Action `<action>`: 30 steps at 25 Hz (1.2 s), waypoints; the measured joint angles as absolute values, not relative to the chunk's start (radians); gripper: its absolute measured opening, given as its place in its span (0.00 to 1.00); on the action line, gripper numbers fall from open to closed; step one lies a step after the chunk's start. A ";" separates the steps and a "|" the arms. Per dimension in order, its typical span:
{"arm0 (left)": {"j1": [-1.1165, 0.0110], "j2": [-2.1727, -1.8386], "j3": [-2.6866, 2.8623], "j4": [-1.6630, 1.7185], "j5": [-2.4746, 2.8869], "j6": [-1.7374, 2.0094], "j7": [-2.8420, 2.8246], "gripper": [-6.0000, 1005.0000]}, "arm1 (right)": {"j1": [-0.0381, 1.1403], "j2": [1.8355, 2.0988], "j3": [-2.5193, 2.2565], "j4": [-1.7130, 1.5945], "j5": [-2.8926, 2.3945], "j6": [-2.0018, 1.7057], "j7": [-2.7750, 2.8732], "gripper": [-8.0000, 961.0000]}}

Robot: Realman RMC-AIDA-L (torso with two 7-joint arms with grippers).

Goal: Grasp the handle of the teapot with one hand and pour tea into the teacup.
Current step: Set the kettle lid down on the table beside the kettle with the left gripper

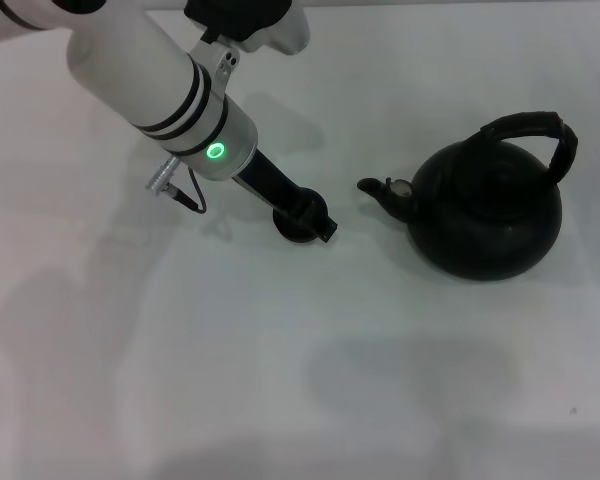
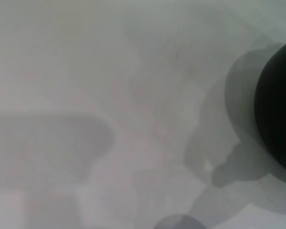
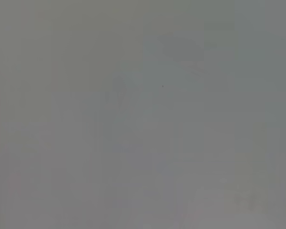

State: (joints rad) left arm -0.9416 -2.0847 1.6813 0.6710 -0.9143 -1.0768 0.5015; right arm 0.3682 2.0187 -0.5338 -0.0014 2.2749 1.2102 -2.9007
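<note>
White and bulky, the left arm [image 1: 170, 90] fills the upper left of the head view, a green light glowing on its wrist. Its black left gripper [image 1: 305, 215] reaches down to the teacup [image 1: 298, 228], which sits on the white table [image 1: 180, 380]; the fingers cover most of the cup, so whether the jaws clamp it or merely stand over it cannot be told, nor can anything inside the cup be seen. Right of it, near but apart, stands the teapot [image 1: 485, 212], upright, its short spout [image 1: 380, 190] aimed toward the cup. Its handle [image 1: 540, 135] arches over the top, untouched. A dark round edge, hard to identify, shows in the left wrist view. No right gripper appears anywhere.
</note>
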 joint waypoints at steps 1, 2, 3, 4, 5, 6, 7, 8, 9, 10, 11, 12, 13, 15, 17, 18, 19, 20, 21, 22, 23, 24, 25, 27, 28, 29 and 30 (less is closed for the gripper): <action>-0.942 -2.085 1.681 0.671 -0.914 -1.077 0.502 0.71 | 0.368 2.019 -0.534 -0.001 2.275 1.210 -2.901 0.81; -0.942 -2.085 1.681 0.670 -0.914 -1.077 0.502 0.71 | 0.368 2.019 -0.534 -0.001 2.275 1.210 -2.901 0.81; -0.942 -2.085 1.681 0.670 -0.914 -1.077 0.502 0.71 | 0.368 2.019 -0.534 -0.002 2.275 1.210 -2.901 0.81; -0.943 -2.085 1.681 0.670 -0.914 -1.077 0.501 0.71 | 0.368 2.019 -0.534 -0.001 2.275 1.210 -2.901 0.81; -0.943 -2.085 1.681 0.670 -0.914 -1.077 0.501 0.71 | 0.368 2.019 -0.534 -0.001 2.275 1.210 -2.901 0.81; -0.944 -2.085 1.681 0.669 -0.914 -1.077 0.499 0.71 | 0.368 2.019 -0.534 -0.001 2.275 1.210 -2.901 0.81; -0.944 -2.085 1.681 0.669 -0.914 -1.077 0.498 0.71 | 0.368 2.019 -0.534 -0.002 2.275 1.210 -2.901 0.81; -0.944 -2.085 1.681 0.668 -0.914 -1.077 0.497 0.71 | 0.368 2.019 -0.535 -0.002 2.275 1.210 -2.901 0.81; -0.944 -2.085 1.681 0.668 -0.914 -1.077 0.496 0.71 | 0.368 2.019 -0.537 -0.002 2.275 1.210 -2.901 0.81; -0.945 -2.085 1.681 0.668 -0.914 -1.078 0.496 0.71 | 0.368 2.019 -0.539 -0.002 2.275 1.210 -2.901 0.81; -0.945 -2.085 1.681 0.668 -0.914 -1.079 0.496 0.71 | 0.368 2.019 -0.540 -0.001 2.275 1.210 -2.901 0.81; -0.945 -2.085 1.681 0.667 -0.914 -1.081 0.496 0.71 | 0.368 2.019 -0.541 -0.001 2.275 1.210 -2.901 0.81; -0.945 -2.085 1.681 0.666 -0.912 -1.083 0.496 0.71 | 0.368 2.019 -0.542 -0.002 2.275 1.210 -2.901 0.81; -0.945 -2.085 1.681 0.662 -0.911 -1.083 0.495 0.71 | 0.368 2.019 -0.542 -0.002 2.275 1.210 -2.901 0.81; -0.945 -2.085 1.681 0.660 -0.911 -1.084 0.495 0.71 | 0.368 2.019 -0.543 -0.004 2.275 1.211 -2.901 0.81; -0.945 -2.085 1.681 0.660 -0.911 -1.084 0.495 0.71 | 0.368 2.019 -0.543 -0.004 2.275 1.211 -2.901 0.81; -0.945 -2.085 1.681 0.660 -0.911 -1.085 0.495 0.71 | 0.368 2.019 -0.543 -0.004 2.275 1.211 -2.901 0.81; -0.945 -2.085 1.681 0.660 -0.911 -1.085 0.496 0.71 | 0.368 2.019 -0.543 -0.004 2.275 1.211 -2.901 0.81; -0.945 -2.085 1.681 0.660 -0.911 -1.085 0.496 0.71 | 0.368 2.019 -0.543 -0.004 2.275 1.211 -2.901 0.81; -0.945 -2.085 1.681 0.660 -0.910 -1.086 0.497 0.71 | 0.368 2.019 -0.543 -0.005 2.275 1.211 -2.901 0.81; -0.945 -2.085 1.681 0.660 -0.910 -1.086 0.498 0.71 | 0.368 2.019 -0.543 -0.005 2.275 1.211 -2.901 0.81; -0.945 -2.085 1.681 0.660 -0.910 -1.086 0.498 0.71 | 0.368 2.019 -0.543 -0.004 2.275 1.211 -2.901 0.81; -0.945 -2.085 1.681 0.660 -0.910 -1.085 0.499 0.71 | 0.368 2.019 -0.543 -0.004 2.275 1.211 -2.901 0.81; -0.945 -2.084 1.681 0.660 -0.910 -1.085 0.499 0.71 | 0.368 2.019 -0.543 -0.003 2.275 1.212 -2.901 0.81; -0.945 -2.084 1.681 0.660 -0.910 -1.085 0.499 0.71 | 0.368 2.019 -0.543 -0.003 2.275 1.212 -2.901 0.81; -0.945 -2.083 1.681 0.660 -0.910 -1.085 0.499 0.71 | 0.368 2.019 -0.543 -0.003 2.275 1.212 -2.901 0.81; -0.945 -2.083 1.681 0.660 -0.910 -1.085 0.499 0.72 | 0.368 2.019 -0.543 -0.003 2.275 1.212 -2.901 0.81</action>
